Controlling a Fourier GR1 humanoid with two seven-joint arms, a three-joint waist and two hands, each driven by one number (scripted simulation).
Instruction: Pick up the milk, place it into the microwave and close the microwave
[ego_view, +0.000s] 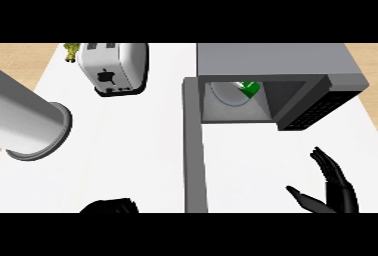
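White surface (133, 150) is carrying everything. Landmark: the big grey box microwave (280, 62), sitting at the far right of the surface with its cavity facing the robot.

Its long grey door (195, 150) is standing wide open, hinged at the microwave's left front corner and running straight out from there toward the robot. Long axis is pointing near-to-far, so the closing swing goes rightward across the microwave's front.

Large brushed-metal cylinder (33, 122) is standing well left of the microwave, far from the door's arc. White two-slot toaster (112, 67) is sitting left of the microwave, near the far edge, also outside the arc. Small yellow-green item (71, 51) is just beyond the toaster; can't tell what it is.

Milk: the green-and-white carton (249, 88) is already sitting inside the microwave cavity, on the pale round turntable plate (225, 95), toward the back. Judging from that, the placing is done and only the door is left.

Right hand (332, 187) is hovering in front of the microwave, right of the door, fingers straight and spread, holding nothing. That side is the inside face, the wrong one for pushing shut.

Left hand (109, 206) is showing as a dark shape at the near edge, left of the door; can't tell its fingers. It's on the door's outer face and near the free end, so I'd judge it the better one for the push. Nothing is standing between door and microwave front except the right hand itself, which probably needs to clear out.
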